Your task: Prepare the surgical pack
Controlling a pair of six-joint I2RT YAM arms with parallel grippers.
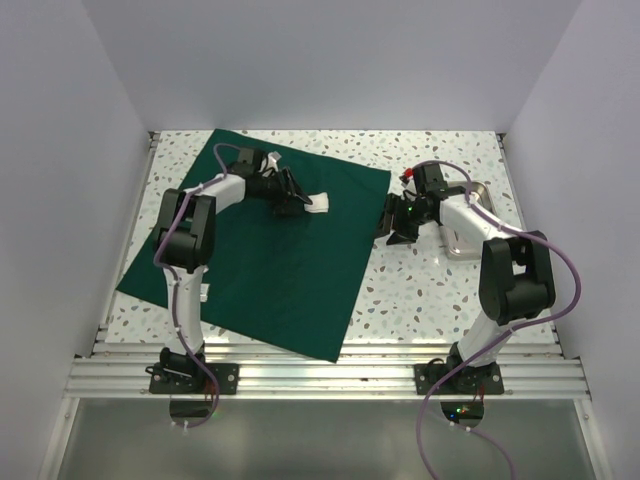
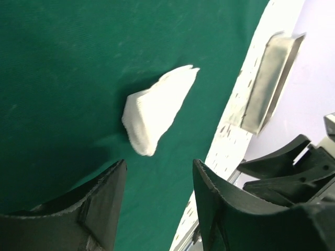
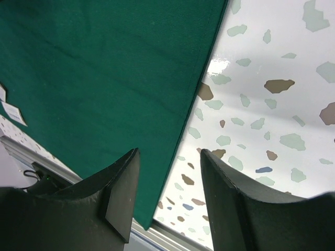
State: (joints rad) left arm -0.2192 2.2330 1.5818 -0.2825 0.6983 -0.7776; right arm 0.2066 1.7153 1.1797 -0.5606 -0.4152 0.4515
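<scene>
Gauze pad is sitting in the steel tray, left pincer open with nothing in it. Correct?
Not quite: the gauze pad lies on the green cloth, not in the steel tray, which sits off the cloth. The left wrist view shows it. The left pincer is open with nothing in it, as stated.

— Where does the small white gauze pad (image 1: 320, 201) lie?
— On the large dark green cloth sheet (image 1: 280, 270), toward its far right corner.
— And the shiny rectangular steel tray (image 2: 268, 78)?
— Right of the cloth, apart from it, on the speckled tabletop (image 1: 420, 290).
</scene>
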